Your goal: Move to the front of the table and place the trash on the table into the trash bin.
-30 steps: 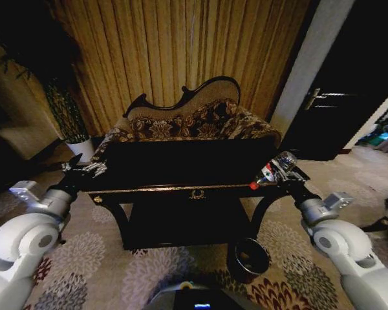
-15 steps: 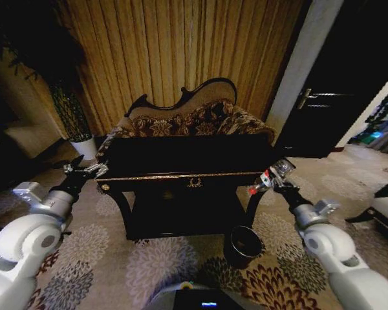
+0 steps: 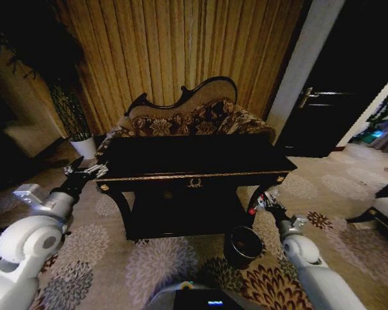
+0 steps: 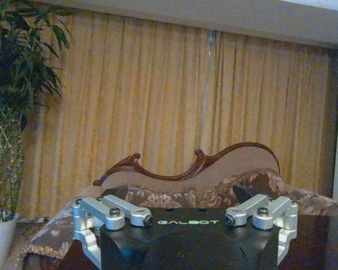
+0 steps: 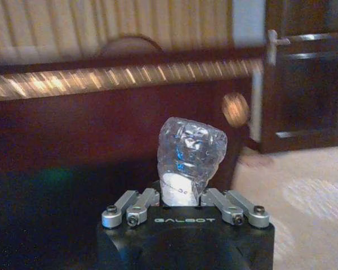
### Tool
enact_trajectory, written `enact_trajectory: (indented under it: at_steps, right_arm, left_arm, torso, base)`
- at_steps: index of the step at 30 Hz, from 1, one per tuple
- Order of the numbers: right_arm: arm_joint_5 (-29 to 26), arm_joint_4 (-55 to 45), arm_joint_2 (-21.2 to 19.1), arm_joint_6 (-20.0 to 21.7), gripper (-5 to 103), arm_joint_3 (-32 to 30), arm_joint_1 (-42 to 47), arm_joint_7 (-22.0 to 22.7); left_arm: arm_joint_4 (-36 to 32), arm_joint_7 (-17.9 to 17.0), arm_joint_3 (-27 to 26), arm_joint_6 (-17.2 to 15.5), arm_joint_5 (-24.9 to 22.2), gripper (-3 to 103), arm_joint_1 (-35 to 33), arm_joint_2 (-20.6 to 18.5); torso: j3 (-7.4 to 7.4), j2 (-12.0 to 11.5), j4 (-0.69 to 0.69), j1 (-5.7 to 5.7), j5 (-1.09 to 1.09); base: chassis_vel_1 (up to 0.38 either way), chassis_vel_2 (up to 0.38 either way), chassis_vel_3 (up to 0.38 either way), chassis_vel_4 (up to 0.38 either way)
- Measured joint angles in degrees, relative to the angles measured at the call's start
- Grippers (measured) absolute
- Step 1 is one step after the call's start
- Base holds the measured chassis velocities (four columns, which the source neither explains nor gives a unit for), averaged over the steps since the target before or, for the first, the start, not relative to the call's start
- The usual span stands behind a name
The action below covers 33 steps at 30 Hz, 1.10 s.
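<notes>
Robot's parked in front of the table (image 3: 194, 158). Right gripper (image 3: 262, 201) has its fingers clamped on the clear bottle (image 5: 190, 152), hanging at about 1 o'clock above the trash bin (image 3: 245, 246), not dropped yet. Left gripper (image 3: 84, 172) idles wide open at the table's 9 o'clock corner.

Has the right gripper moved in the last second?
Yes. The right gripper, shut on the bottle, has dropped from the table's top edge to beside its leg, closer to the trash bin.
</notes>
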<state>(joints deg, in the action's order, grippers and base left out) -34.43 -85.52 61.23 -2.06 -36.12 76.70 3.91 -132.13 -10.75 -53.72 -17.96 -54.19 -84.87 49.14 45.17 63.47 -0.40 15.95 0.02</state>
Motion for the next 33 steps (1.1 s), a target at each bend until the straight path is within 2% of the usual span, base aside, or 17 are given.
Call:
enact_trajectory:
  at_steps: [6, 9, 17, 23, 32, 33]
  right_arm:
    - [3.0, 10.0, 2.3, -2.6, 27, 1.8, -2.7, -0.1]
    - [4.2, 16.0, 4.0, -5.5, 27, 2.9, -4.3, -0.1]
    - [4.1, 27.1, 5.9, -9.4, 27, 4.2, -7.5, -0.2]
    - [3.7, 30.9, 6.5, -10.9, 27, 4.7, -9.1, -0.2]
    - [3.3, 30.4, 8.6, -11.0, 27, 4.9, -8.8, -0.2]
    - [3.7, 30.1, 8.7, -11.0, 24, 4.8, -8.6, -0.2]
  left_arm:
    - [0.1, 0.0, 0.0, 0.0, 0.1, 100, 0.0, 0.0]
    - [0.0, 0.0, 0.1, 0.0, 0.2, 100, -0.5, -0.2]
    - [-0.4, 0.0, -0.5, 0.1, 0.2, 100, -0.9, -0.7]
    - [-0.6, 0.0, -0.5, 0.2, 0.2, 100, -1.0, -1.1]
    - [-0.7, 0.0, -0.9, 0.3, -0.1, 100, -1.0, -2.1]
    - [-0.7, 0.0, -1.1, 0.3, -0.2, 100, -1.1, -2.2]
  torso:
    - [0.0, 0.0, -0.02, 0.01, -0.03]
    - [0.0, 0.0, -0.02, -0.01, -0.02]
    - [0.0, 0.0, -0.02, 0.0, -0.02]
    - [0.0, 0.0, -0.01, 0.0, -0.03]
    - [0.0, 0.0, -0.01, 0.0, -0.02]
    - [0.0, 0.0, 0.0, 0.0, -0.03]
  base:
    - [0.0, 0.0, 0.0, 0.0]
    - [0.0, 0.0, 0.0, 0.0]
    - [0.0, 0.0, 0.0, 0.0]
    - [0.0, 0.0, 0.0, 0.0]
    - [0.0, 0.0, 0.0, 0.0]
    - [0.0, 0.0, 0.0, 0.0]
